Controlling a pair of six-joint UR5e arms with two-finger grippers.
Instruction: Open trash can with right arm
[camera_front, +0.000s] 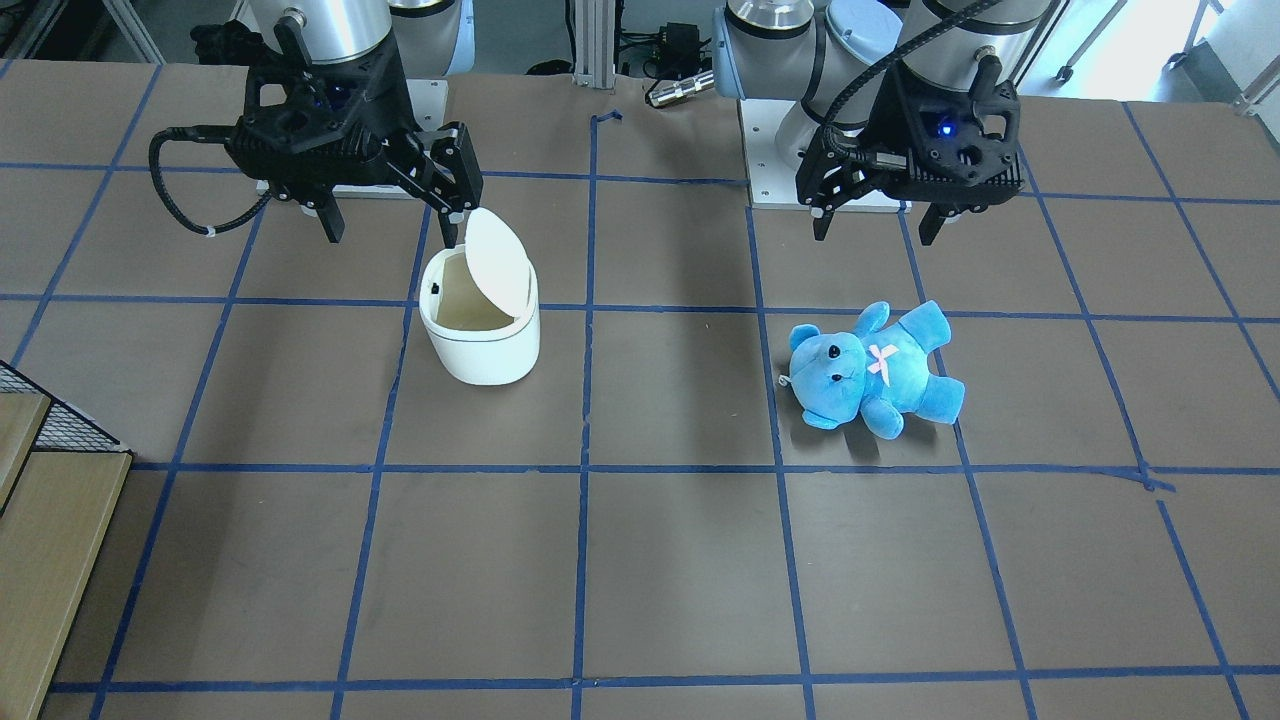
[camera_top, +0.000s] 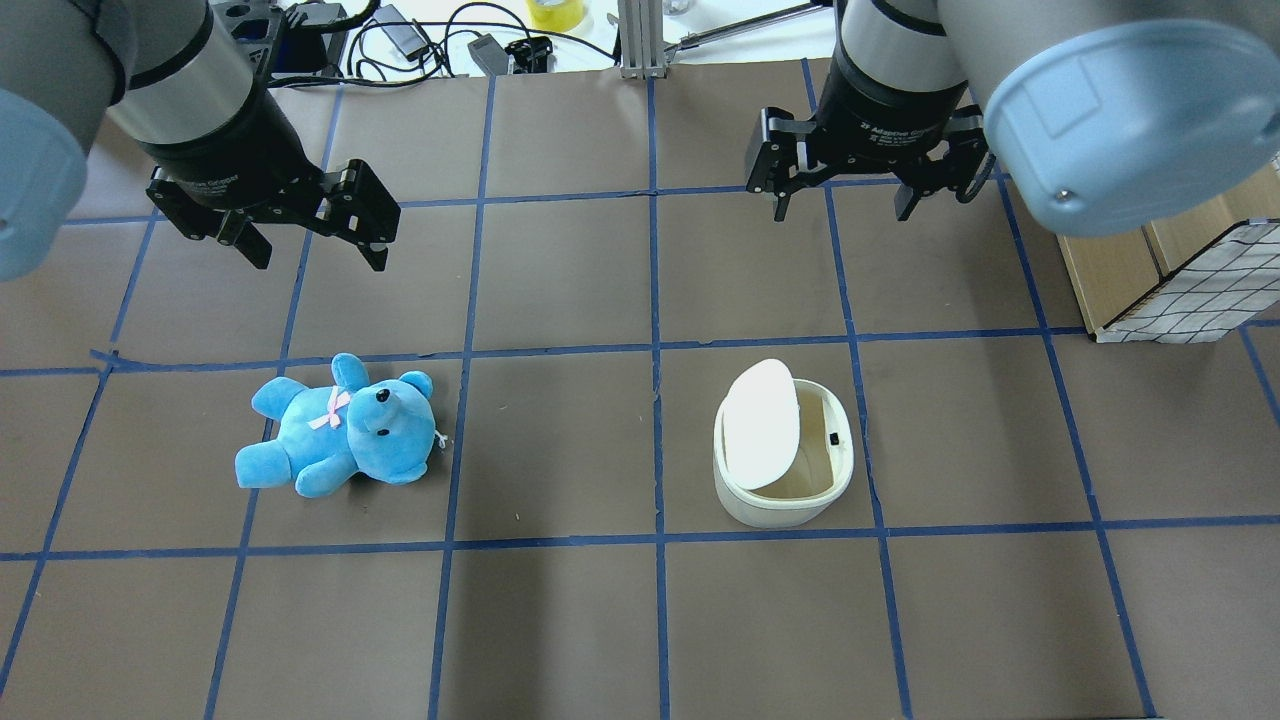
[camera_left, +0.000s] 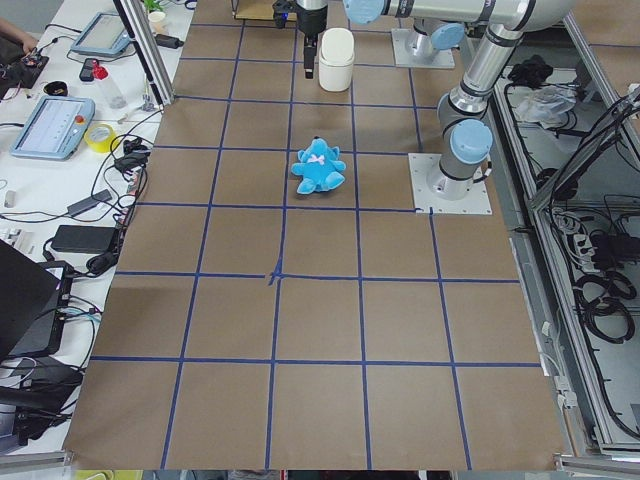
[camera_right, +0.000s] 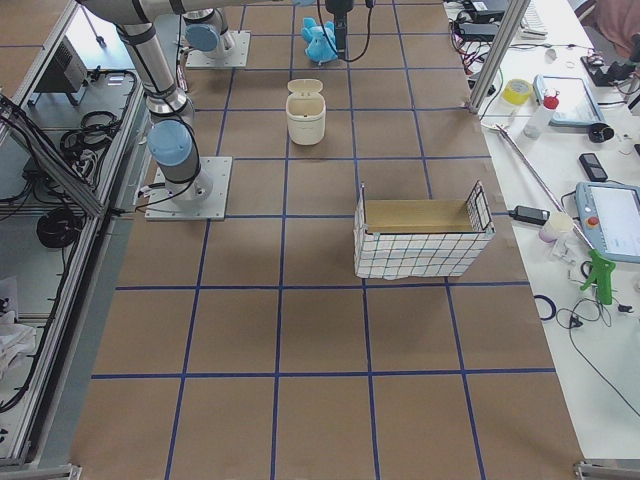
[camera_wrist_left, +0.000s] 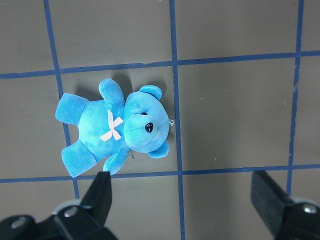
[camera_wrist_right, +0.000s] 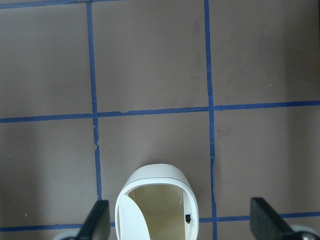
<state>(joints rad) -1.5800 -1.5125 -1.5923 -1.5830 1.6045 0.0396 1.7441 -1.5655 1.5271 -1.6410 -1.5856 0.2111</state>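
Observation:
The white trash can (camera_front: 490, 355) stands on the table with its flip lid (camera_front: 497, 262) tilted up, and the beige inside shows. It also shows in the overhead view (camera_top: 780, 500) and at the bottom of the right wrist view (camera_wrist_right: 156, 175). My right gripper (camera_front: 392, 228) hangs open and empty above the table just behind the can, with both fingers well clear of the raised lid; in the overhead view the right gripper (camera_top: 842, 212) is clear of it. My left gripper (camera_top: 320, 262) is open and empty above the table behind the blue teddy (camera_top: 340, 430).
The blue teddy (camera_front: 880, 365) lies on its back on the robot's left side, and shows in the left wrist view (camera_wrist_left: 115, 125). A wire basket with a wooden box (camera_top: 1190, 290) stands at the table's right end. Blue tape lines grid the brown table.

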